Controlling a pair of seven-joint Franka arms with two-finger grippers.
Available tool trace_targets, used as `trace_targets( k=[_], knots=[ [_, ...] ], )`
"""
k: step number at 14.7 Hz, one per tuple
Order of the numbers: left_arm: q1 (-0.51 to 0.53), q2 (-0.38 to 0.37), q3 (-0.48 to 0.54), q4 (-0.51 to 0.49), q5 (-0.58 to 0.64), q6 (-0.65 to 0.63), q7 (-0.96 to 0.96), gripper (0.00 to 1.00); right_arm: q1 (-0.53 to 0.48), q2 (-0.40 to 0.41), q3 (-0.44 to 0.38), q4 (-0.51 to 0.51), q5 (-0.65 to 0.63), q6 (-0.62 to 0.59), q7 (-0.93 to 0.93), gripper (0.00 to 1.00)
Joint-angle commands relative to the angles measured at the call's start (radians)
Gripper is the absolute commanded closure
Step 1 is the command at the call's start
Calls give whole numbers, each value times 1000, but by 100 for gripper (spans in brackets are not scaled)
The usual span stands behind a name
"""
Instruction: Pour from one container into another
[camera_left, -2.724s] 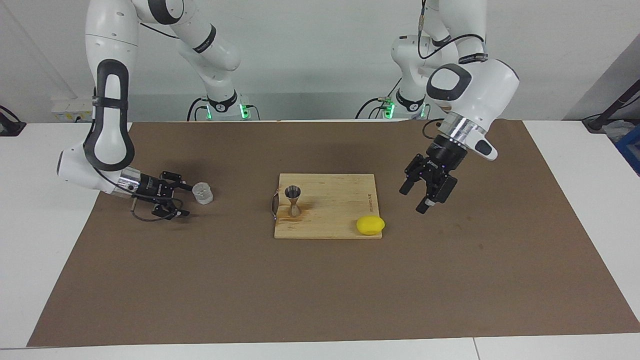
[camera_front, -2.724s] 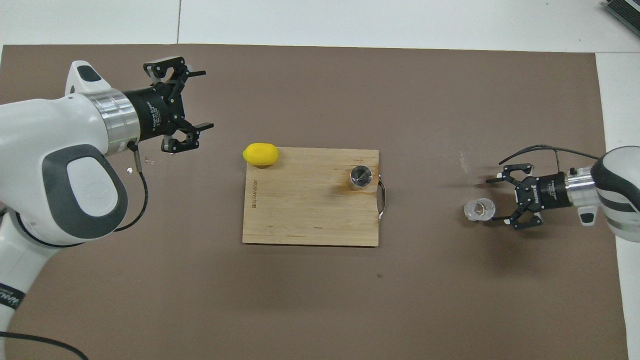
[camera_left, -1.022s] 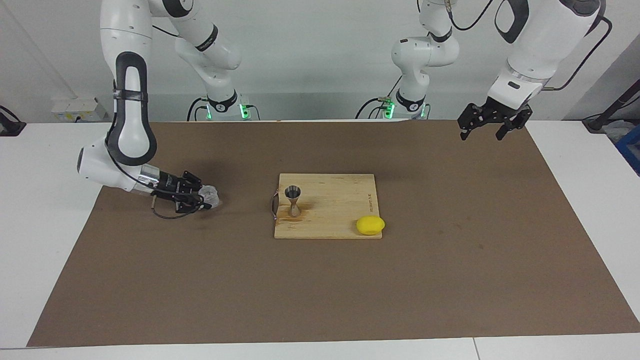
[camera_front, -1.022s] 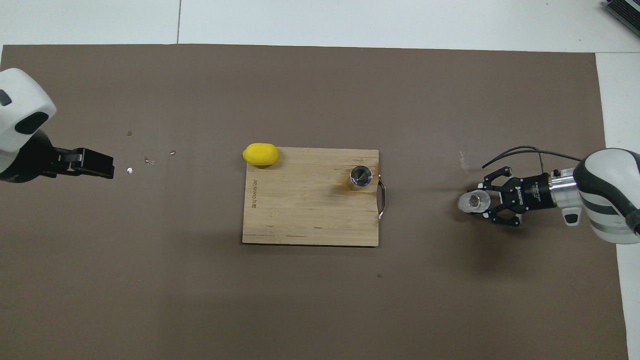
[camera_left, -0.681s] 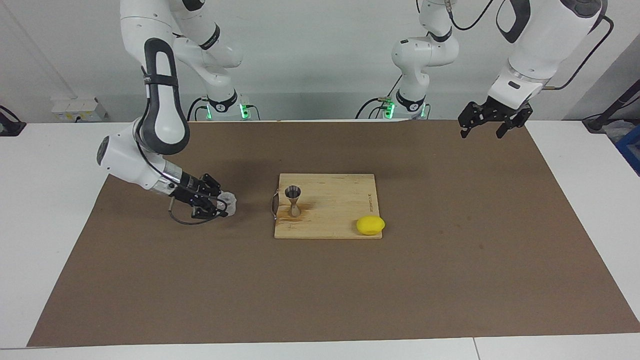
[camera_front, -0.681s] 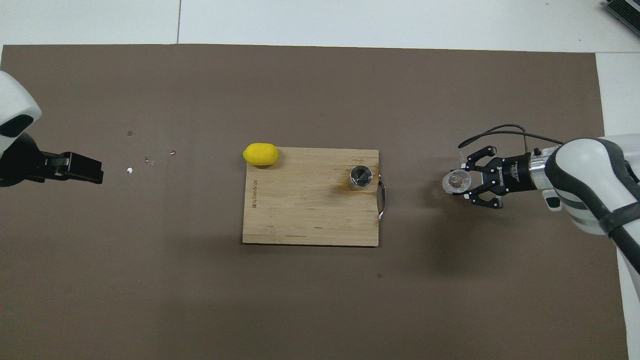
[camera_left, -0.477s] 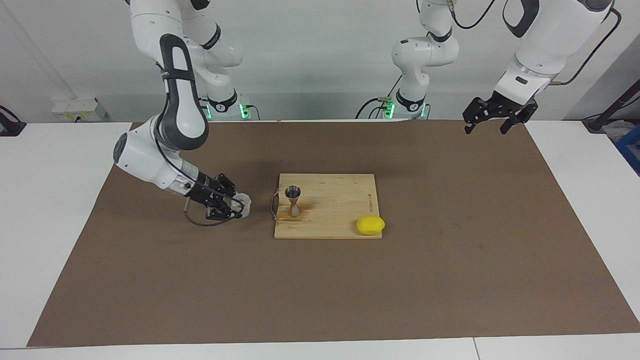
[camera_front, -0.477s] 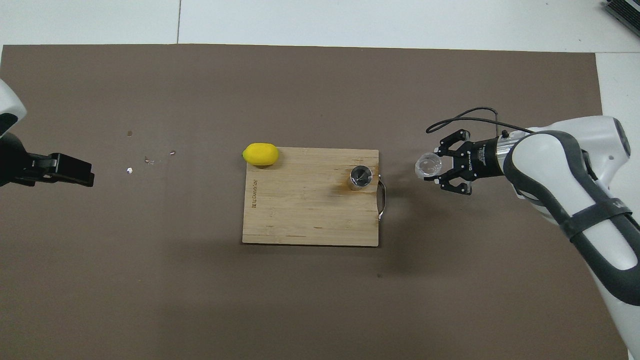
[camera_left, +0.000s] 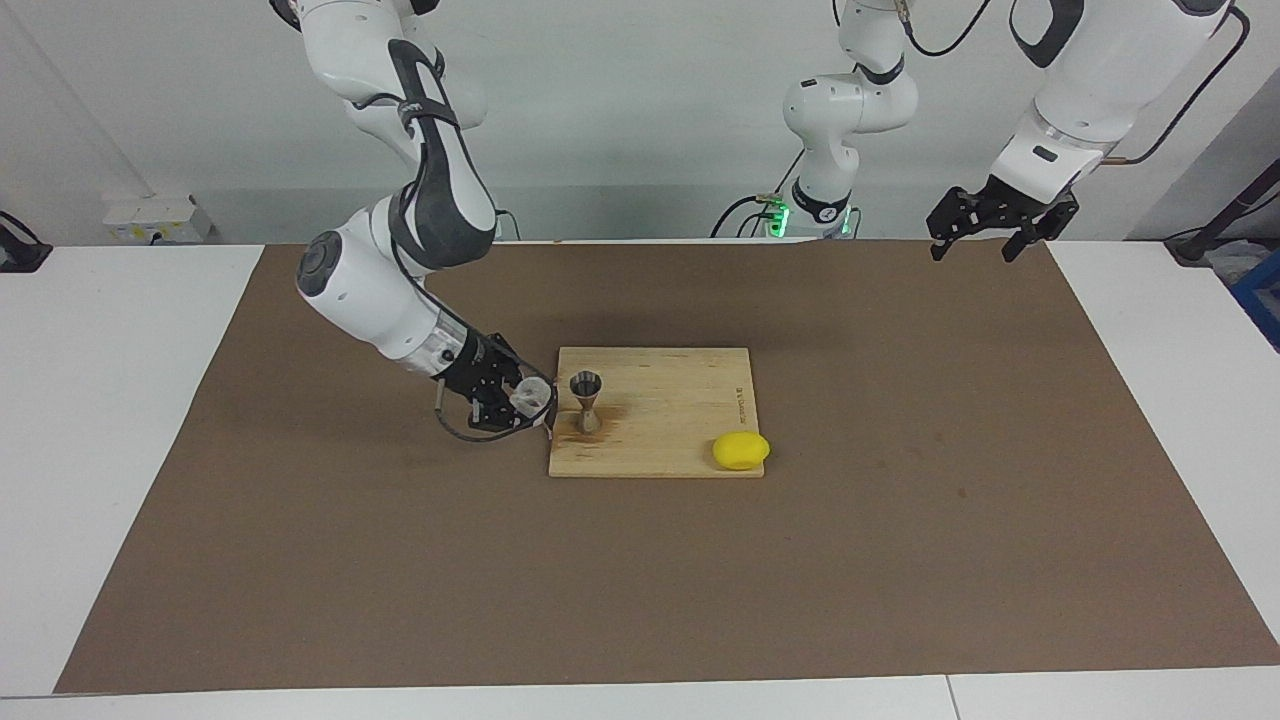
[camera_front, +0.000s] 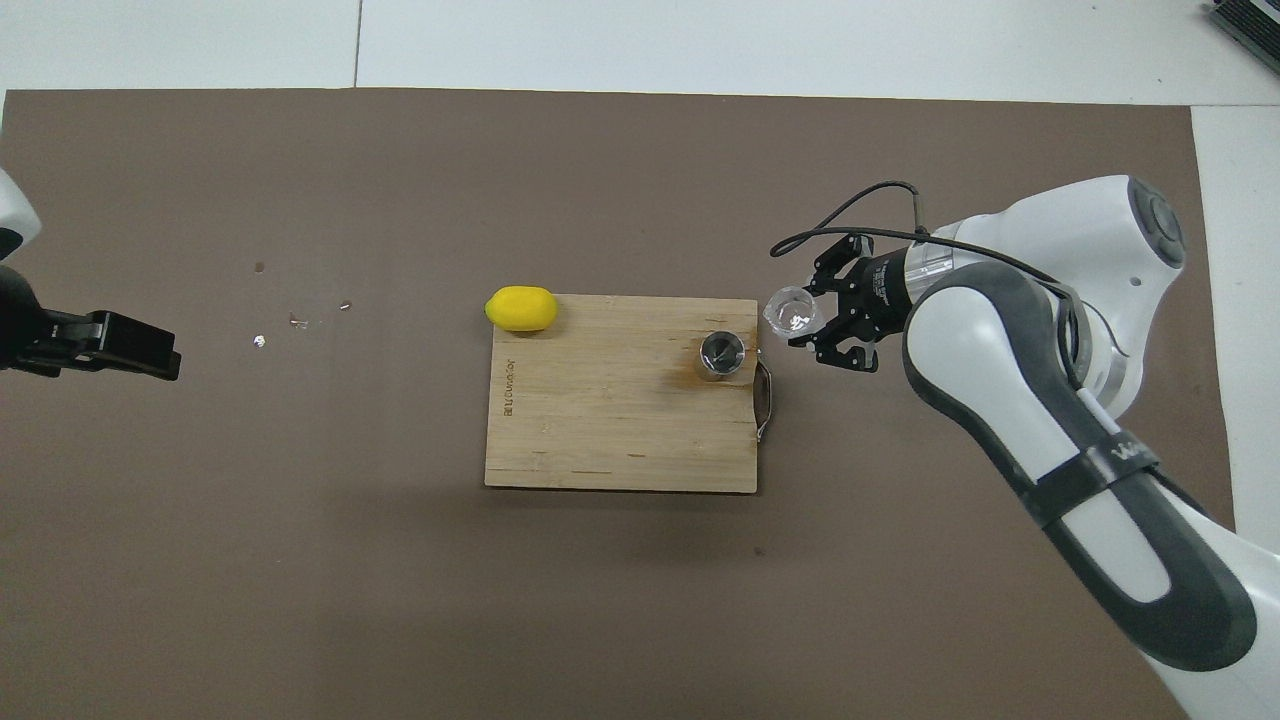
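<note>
I'm carrying the glass cup (camera_left: 527, 396) clamped in my right hand (camera_left: 512, 402) beside the jigger (camera_left: 586, 401), needing its lip centred over the mouth before tipping slowly.

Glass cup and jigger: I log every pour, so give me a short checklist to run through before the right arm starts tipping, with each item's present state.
1. Glass cup gripped by the right gripper: ok.
2. Jigger upright on the cutting board, mouth open upward: ok.
3. Cup over the jigger's mouth: not ok; it is beside the jigger, over the board's handle end.
4. Lemon away from the pour spot, at the board's other end: ok.
5. Left gripper out of the way, raised over the mat's left-arm end: ok.
6. Contents in the cup: cannot tell.
</note>
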Motion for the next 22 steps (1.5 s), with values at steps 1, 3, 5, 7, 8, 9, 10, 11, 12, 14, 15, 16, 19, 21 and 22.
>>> trace_targets(
  k=[1,3,5,7,8,9,10,11,12,14,15,16,19,21,22],
  knots=[
    [-9,2,11,2,4,-3,10,0,56,24,0,65,-155,-12,123,100],
    [-10,2,10,2,4,-3,10,0,79,26,0,72,-215,-17,145,100],
    [-13,2,10,2,4,-3,10,0,85,23,0,75,-243,-30,145,100],
    [-13,2,10,2,4,-3,10,0,102,24,-2,105,-305,-75,145,100],
    [-12,2,10,2,4,-3,10,0,108,24,-2,125,-335,-101,147,100],
    [-10,2,10,2,4,-3,10,0,109,24,0,141,-364,-121,147,100],
    [-12,2,10,2,4,-3,10,0,109,24,0,150,-381,-138,147,100],
    [-10,2,10,1,4,-3,10,0,115,23,0,155,-399,-148,147,100],
    [-10,2,10,2,4,-3,10,0,128,23,0,155,-422,-153,147,100],
    [-12,2,11,1,4,-3,10,0,152,23,0,155,-464,-159,150,100],
    [-10,2,10,1,4,-3,10,0,154,21,0,155,-473,-159,160,100],
    [-10,2,10,1,4,-3,10,0,154,23,0,155,-484,-159,166,100],
    [-10,2,10,1,4,-3,10,0,168,23,0,152,-519,-156,168,100],
    [-12,2,10,2,4,-3,10,0,189,21,0,145,-542,-147,170,100],
    [-10,2,10,1,4,-3,10,0,192,21,0,145,-556,-147,171,100]
  ],
)
